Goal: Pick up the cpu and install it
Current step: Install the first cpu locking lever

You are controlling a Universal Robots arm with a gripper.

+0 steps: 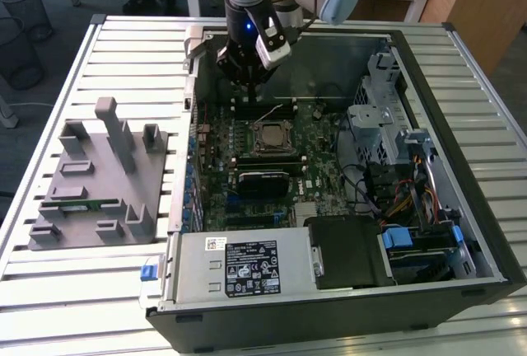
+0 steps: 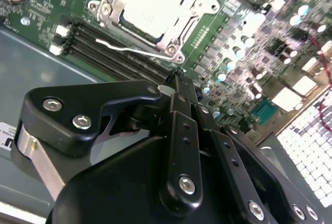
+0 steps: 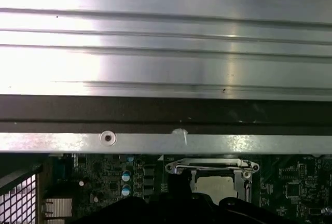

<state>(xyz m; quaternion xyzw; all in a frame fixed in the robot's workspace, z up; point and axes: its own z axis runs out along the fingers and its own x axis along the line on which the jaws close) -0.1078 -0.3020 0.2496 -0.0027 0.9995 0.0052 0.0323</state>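
slatted metal table (image 1: 66,290) under everything, ribbed and pale, with office desks off behind. starting at the exterior view's left: a grey fixture tray (image 1: 95,183) with upright posts, and a thin green memory stick (image 1: 86,203) lying in one of its slots. moving right, the open computer case (image 1: 461,208) lies on its side, green motherboard (image 1: 214,183) exposed. near the middle of that board sits the socket (image 1: 269,138), and the cpu (image 1: 269,137) is already lying inside it, pale silver top showing within the metal frame. in the second wrist view the cpu (image 2: 150,6) sits flat in the socket frame, with the thin wire lever (image 2: 124,47) loose beside it. the first wrist view catches the cpu (image 3: 213,185) past the case wall.

above it the hand (image 1: 249,84) hovers just behind the socket, close over the board. in the second wrist view the hand (image 2: 174,81) has its fingers pressed together with nothing between them.

my read on the chip: light, rigid, slick on top, delicate underneath, best taken by opposite edges, never the underside. further right, drive cage (image 1: 379,125) and coloured cabling (image 1: 403,191).
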